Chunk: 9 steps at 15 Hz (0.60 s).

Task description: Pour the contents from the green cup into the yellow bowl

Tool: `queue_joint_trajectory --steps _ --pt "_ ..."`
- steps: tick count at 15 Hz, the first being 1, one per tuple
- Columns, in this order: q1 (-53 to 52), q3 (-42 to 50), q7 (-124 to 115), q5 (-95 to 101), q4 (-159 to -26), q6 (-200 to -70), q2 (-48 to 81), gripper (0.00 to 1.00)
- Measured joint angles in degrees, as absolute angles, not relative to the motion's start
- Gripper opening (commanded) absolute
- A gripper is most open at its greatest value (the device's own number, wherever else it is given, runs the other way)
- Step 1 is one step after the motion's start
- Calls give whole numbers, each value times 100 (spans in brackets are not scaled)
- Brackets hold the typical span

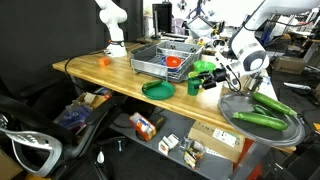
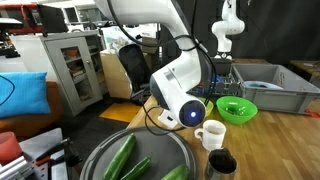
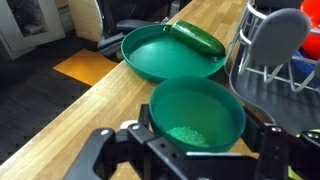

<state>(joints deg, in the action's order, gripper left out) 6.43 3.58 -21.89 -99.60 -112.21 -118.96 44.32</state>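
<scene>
The green cup (image 3: 196, 105) fills the lower middle of the wrist view, and small green beads lie at its bottom. My gripper (image 3: 196, 140) has a black finger on each side of the cup and is only starting to close on it. In an exterior view the green cup (image 1: 193, 87) stands upright near the table's front edge, with the gripper (image 1: 207, 82) right beside it. I cannot make out a yellow bowl in any view. The arm hides the cup in the exterior view from the tray end.
A flat green plate (image 3: 170, 55) (image 1: 157, 88) lies just beyond the cup, with a dark green vegetable (image 3: 197, 38) on its far edge. There are also a dish rack (image 1: 160, 58) holding a red bowl (image 1: 174, 62), a lime-green bowl (image 1: 204, 68) (image 2: 236, 108), a white mug (image 2: 210, 133), and a grey tray (image 1: 262, 110) of cucumbers.
</scene>
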Motion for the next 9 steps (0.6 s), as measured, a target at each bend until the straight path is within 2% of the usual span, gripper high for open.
queue_joint_trajectory --steps 9 --pt "643 441 -2179 -9672 -11140 -11889 4399 53"
